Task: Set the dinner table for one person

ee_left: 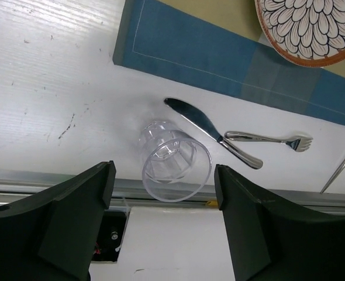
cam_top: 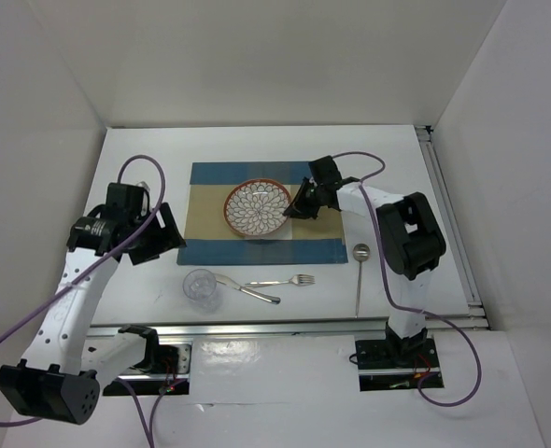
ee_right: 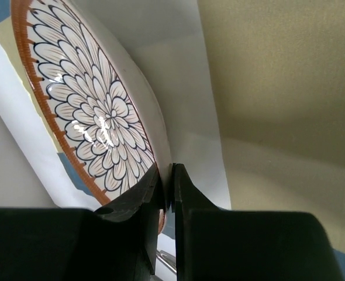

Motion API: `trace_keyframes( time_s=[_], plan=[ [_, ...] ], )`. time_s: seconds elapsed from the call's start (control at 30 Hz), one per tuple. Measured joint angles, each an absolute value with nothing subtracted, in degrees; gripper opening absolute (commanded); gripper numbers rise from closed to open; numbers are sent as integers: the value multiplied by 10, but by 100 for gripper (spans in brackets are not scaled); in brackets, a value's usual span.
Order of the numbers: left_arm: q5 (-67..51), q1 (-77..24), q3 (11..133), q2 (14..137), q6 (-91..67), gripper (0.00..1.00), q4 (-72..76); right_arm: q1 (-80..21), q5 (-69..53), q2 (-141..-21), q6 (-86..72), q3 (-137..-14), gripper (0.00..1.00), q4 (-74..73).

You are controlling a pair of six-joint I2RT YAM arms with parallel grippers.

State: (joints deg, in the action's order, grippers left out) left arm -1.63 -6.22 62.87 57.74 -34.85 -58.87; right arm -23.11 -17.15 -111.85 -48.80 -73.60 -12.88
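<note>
The white dinner table [cam_top: 145, 168] fills the middle of the overhead view, with a blue-and-tan placemat [cam_top: 210, 182] at its centre. A flowered plate [cam_top: 257, 207] sits at the mat's middle, its right rim pinched between the right gripper [cam_top: 303, 201]'s fingers. The left gripper [cam_top: 159, 233], left of the mat, gapes wide and holds nothing; below the mat are a glass [cam_top: 201, 285], knife [cam_top: 252, 291], fork [cam_top: 289, 279] and spoon [cam_top: 360, 271].

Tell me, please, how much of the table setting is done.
Done: the placemat lies flat on the dinner table, with the plate over it. In hand: the right end effector is shut on the plate's rim; the left end effector hangs open near the glass, empty. Left: glass, knife and fork lie bunched by the near edge, the spoon off to the right, none set around the plate.
</note>
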Motion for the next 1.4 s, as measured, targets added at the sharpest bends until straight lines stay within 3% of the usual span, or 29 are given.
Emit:
trace_keyframes(
  time_s=[0.03,0.17,0.27,0.4,0.6,0.93,1.23,1.4],
  plan=[
    [-16,-62,628,576,-348,88,-590,-231,-171,-1120,-488,-736,31,-130],
    [-3,-62,647,580,-346,92,-604,-235,-163,-1124,-481,-762,86,-146],
    [27,-63,690,589,-337,96,-607,-241,-142,-1124,-464,-800,100,-162],
    [82,-63,782,619,-318,100,-608,-269,-64,-1118,-424,-847,100,-211],
    [103,-62,868,707,-316,100,-606,-387,25,-1059,-373,-863,99,-264],
    [69,-36,909,763,-324,99,-620,-562,-14,-1017,-346,-819,94,-268],
    [63,-12,916,757,-331,97,-626,-627,-36,-1057,-321,-829,83,-266],
    [61,-5,916,746,-331,95,-627,-641,-46,-1098,-312,-832,70,-262]
  ],
)
